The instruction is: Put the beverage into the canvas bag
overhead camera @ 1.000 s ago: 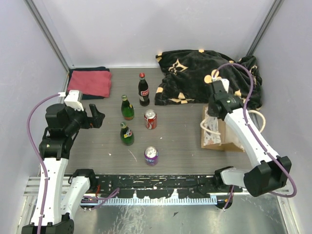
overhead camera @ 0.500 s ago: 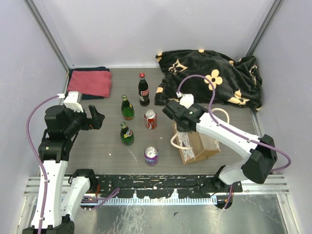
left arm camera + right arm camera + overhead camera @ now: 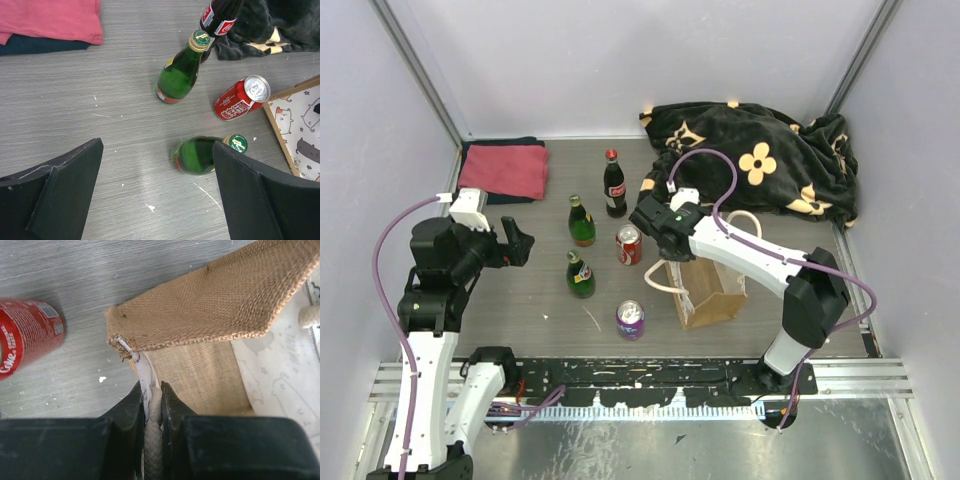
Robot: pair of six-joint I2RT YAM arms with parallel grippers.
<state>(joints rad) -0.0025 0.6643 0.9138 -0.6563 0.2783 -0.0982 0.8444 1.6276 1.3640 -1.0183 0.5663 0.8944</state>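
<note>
- The right gripper [image 3: 152, 392] is closed tight on a cream rope handle [image 3: 151, 450] of the canvas bag [image 3: 710, 290], pinching it together with the bag's top corner.
- The bag stands on the table [image 3: 520, 300], right of centre. It is just right of the red can [image 3: 628, 244] and up and right of the purple can [image 3: 630, 319].
- The left gripper [image 3: 156, 150] hangs over the left side of the table with its jaws wide apart and nothing between them.
- Five drinks stand upright between the two arms, so each long axis points straight up. They are a cola bottle [image 3: 613, 183] at the back, a far green bottle [image 3: 581, 222], a near green bottle [image 3: 580, 275] and the two cans.
- The left wrist view looks down on the near green bottle, just inside the gripper's right finger. The far green bottle is beyond it and the red can is off to the right.
- The relation that matters is that the drinks lie between the open left jaws and the held bag. The left arm is nearer and free, and the near green bottle looks like its easiest pick.
- Any bottle would probably need a side grip, then a carry to the right over the red can to the bag.
- Whether the bag's mouth is spread wide enough cannot be told.
- A black flowered blanket [image 3: 750, 165] lies behind the bag, apart from it.
</note>
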